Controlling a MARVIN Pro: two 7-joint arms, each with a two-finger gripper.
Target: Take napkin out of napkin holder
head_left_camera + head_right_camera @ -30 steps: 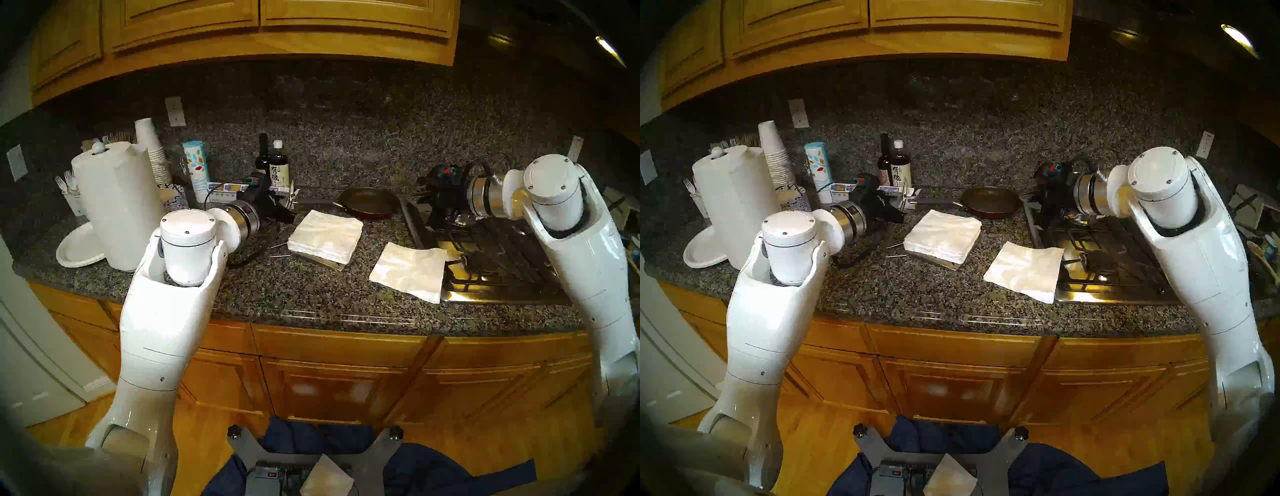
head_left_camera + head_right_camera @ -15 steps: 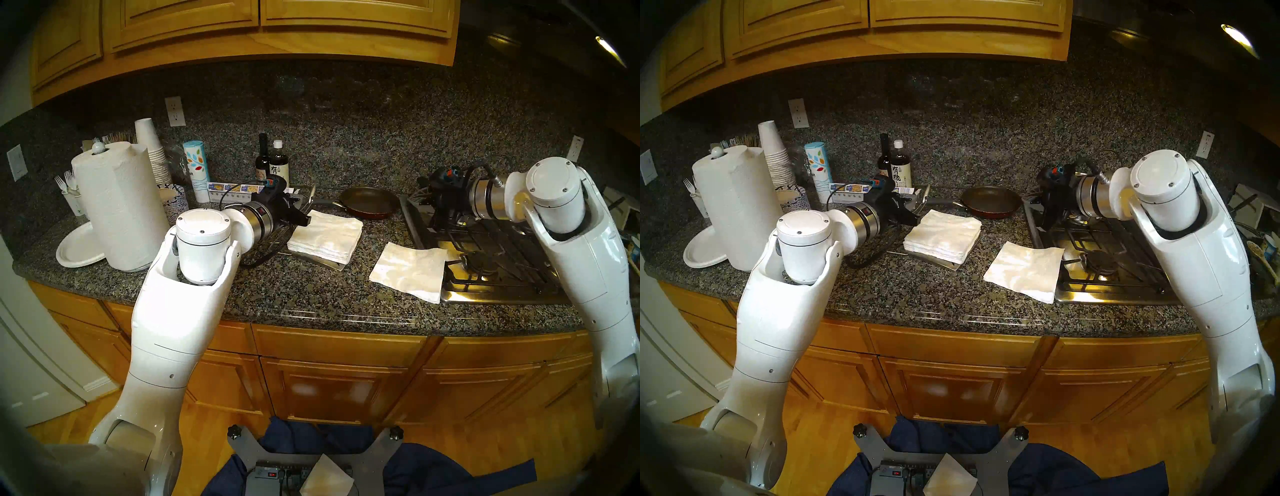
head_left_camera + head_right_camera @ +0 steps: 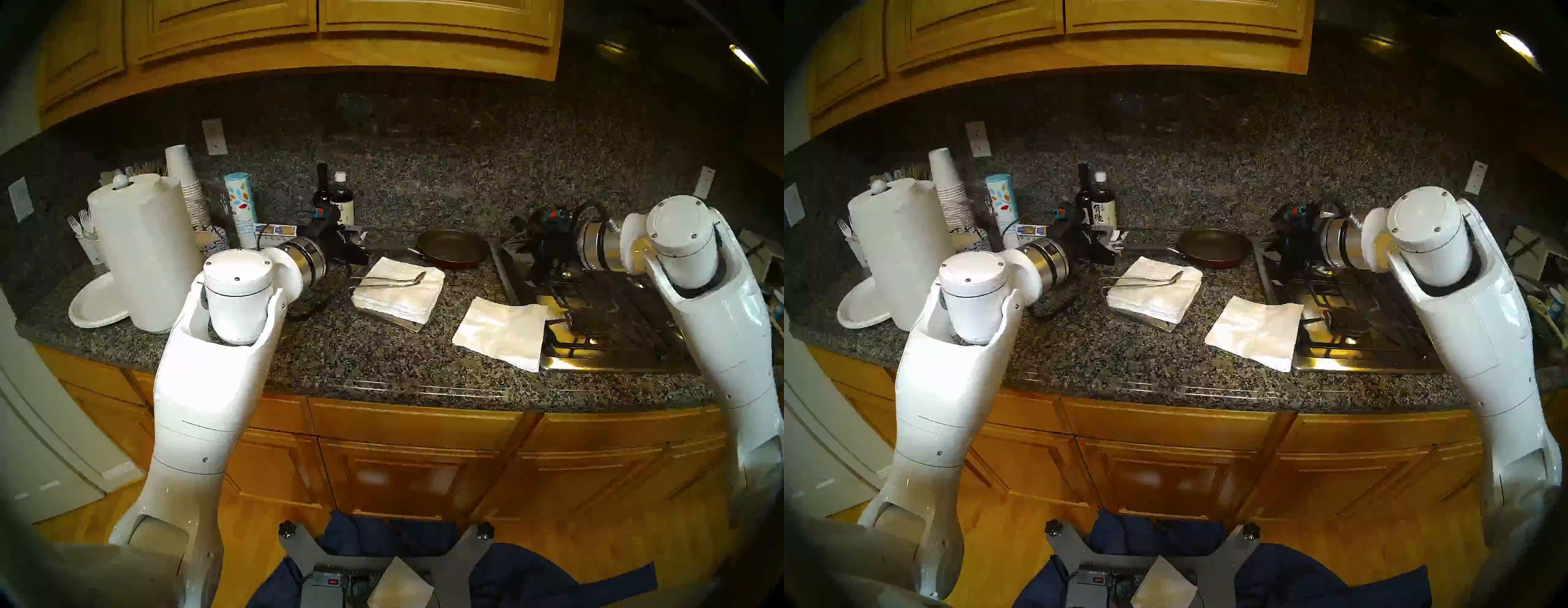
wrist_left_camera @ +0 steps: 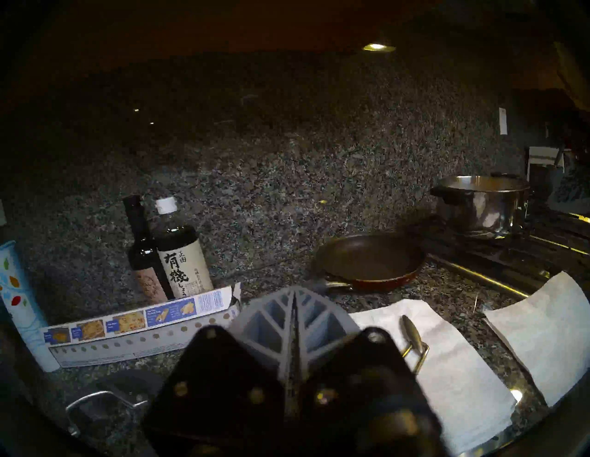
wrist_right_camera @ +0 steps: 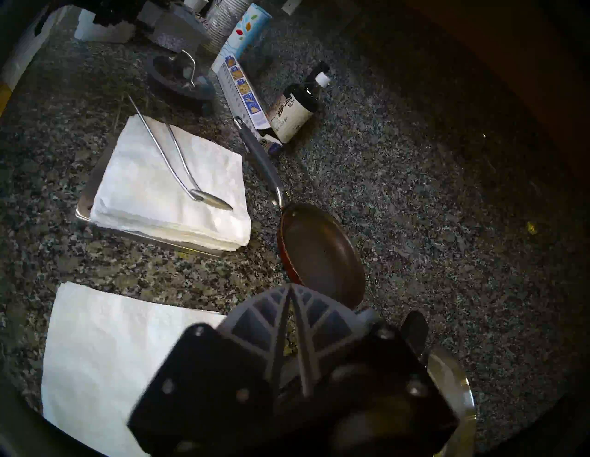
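Fingertips pressed together and holding nothing, my left gripper (image 3: pixel 360 254) hangs level just beside the back left corner of the thick stack of white paper napkins (image 3: pixel 399 288). My right gripper (image 5: pixel 289 322), likewise closed and empty, hangs over the stainless gas cooktop (image 3: pixel 602 314). One thin white square napkin (image 3: pixel 500 331) lies flat on the speckled granite counter (image 3: pixel 339 356), its right edge overlapping the cooktop, well apart from the flat silvery metal napkin holder (image 3: pixel 413 326). The holder's hinged wire arm (image 3: pixel 390 278) rests across the stack. I judge the task essentially done; only pulling the arms away remains.
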